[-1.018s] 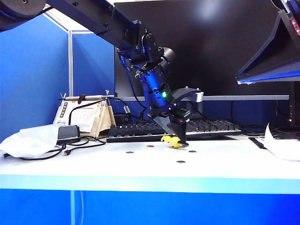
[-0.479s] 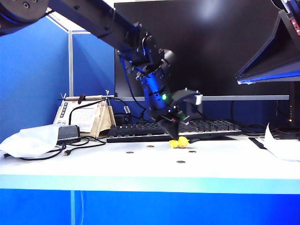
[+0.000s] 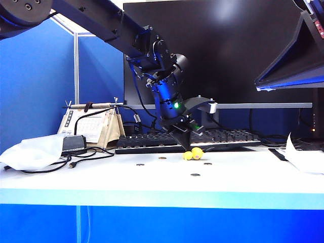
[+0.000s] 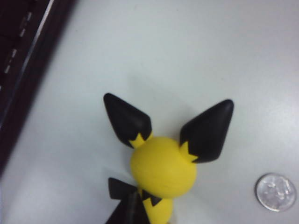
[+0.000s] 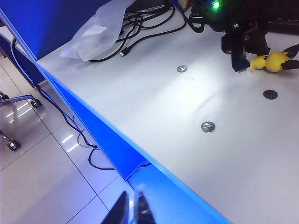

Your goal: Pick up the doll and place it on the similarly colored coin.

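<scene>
While the left arm reached down from the upper left of the exterior view, its forearm sloped steeply toward the white table [image 3: 101, 179], and the left gripper [image 3: 185, 147] pointed downward just in front of the black keyboard [image 3: 152, 143]. Its claw was together, beside the doll [image 3: 193, 153], a tiny yellow figure with black-tipped ears that lay low at the table surface. In the left wrist view the doll [image 4: 163, 168] filled the middle, with a dark fingertip [image 4: 128, 212] against its lower body at about 7 o'clock from the head. A silver-grey coin [image 4: 275, 192] lay on the table at about 4 o'clock from the doll, near it but apart.

In the right wrist view the left gripper [image 5: 243, 49] stood over the doll [image 5: 273, 60], and three grey-looking coins were seen: one [image 5: 270, 94] at about 6 o'clock from the doll, one [image 5: 208, 126] nearer the table edge, and one [image 5: 181, 68] at about 9 o'clock. I could not tell which coin was brass.

The right gripper [image 5: 131, 210] hung beyond the table edge, above the tiled floor [image 5: 42, 154], its fingers together with nothing between them.
</scene>
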Tool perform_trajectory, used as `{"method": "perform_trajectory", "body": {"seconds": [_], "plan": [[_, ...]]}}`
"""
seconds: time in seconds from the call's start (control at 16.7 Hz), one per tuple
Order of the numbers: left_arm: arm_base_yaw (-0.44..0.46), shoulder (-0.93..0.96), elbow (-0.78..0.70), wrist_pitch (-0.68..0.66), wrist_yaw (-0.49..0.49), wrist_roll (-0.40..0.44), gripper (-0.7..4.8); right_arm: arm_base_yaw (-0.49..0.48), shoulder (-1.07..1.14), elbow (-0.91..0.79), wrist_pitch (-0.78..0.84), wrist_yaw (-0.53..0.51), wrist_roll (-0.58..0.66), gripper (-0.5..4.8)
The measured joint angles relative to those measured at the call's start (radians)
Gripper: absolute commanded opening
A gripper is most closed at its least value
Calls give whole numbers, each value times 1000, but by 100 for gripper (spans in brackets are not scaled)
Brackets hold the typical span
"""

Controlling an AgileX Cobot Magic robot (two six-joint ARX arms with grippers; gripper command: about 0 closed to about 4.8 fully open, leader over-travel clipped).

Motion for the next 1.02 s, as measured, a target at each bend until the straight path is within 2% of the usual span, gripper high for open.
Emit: {"method": "perform_trajectory", "body": {"seconds": [0.3, 0.54, 0.66, 0.84, 0.96, 1.02], "plan": [[-3, -5, 0, -19, -41, -8, -6, 0, 0, 0, 2, 0, 0, 32], [39, -51, -11, -134, -61, -21, -6, -1, 0, 0, 25, 23, 0, 32], [64, -88, -11, -140, -107, -2, -6, -1, -1, 0, 27, 23, 0, 32], [69, -111, -8, -99, -123, 22, -6, -1, -1, 0, 27, 23, 0, 32], [71, -110, -8, -117, -123, 14, -5, -1, -1, 0, 27, 23, 0, 32], [71, -110, -8, -116, -121, -20, 30, -1, -1, 0, 27, 23, 0, 32]]}}
